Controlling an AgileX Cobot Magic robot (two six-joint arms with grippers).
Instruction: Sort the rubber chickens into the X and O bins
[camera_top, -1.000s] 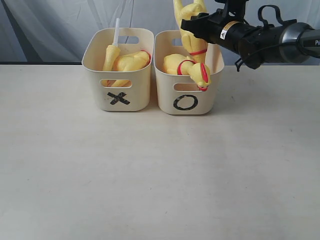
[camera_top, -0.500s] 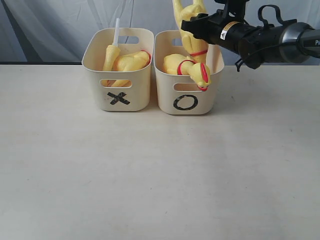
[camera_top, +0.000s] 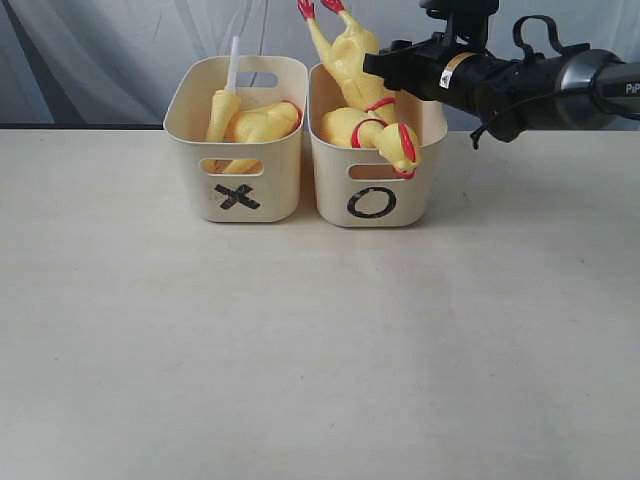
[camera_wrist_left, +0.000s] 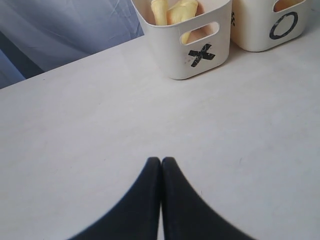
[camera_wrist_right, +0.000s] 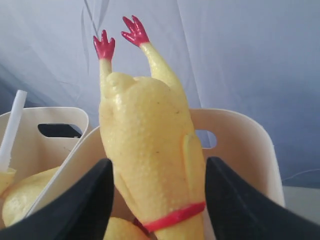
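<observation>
Right arm: the right arm (camera_top: 520, 85) reached in almost level from the right, high over the back of the O bin (camera_top: 330, 190), its wrist pointing left.
Right jaws: they stood partly apart, one on each side of the chicken (camera_top: 350, 65), just above its red band. Whether they pressed on it could not be told.
Left jaws: closed tip to tip and empty, high over the bare worktop (camera_top: 300, 350), with the X bin (camera_top: 185, 175) ahead of them.
Chicken: yellow and pimpled, it stood head-down with its lower end in the O bin. It leaned left, red feet uppermost against the curtain (camera_top: 100, 50).
Second chicken: the second chicken (camera_top: 400, 148) lay curled in the O bin, its red-banded end hanging over the front rim.
X bin contents: a neck piece (camera_top: 222, 110) with a white tube (camera_top: 233, 65) sticking up, and a body piece (camera_top: 265, 122) beside it.
Bins: cream, side by side and nearly touching at the worktop's back edge, with the X bin on the left.
In the way: the second chicken filled the O bin's front half, just under the right jaws.
</observation>
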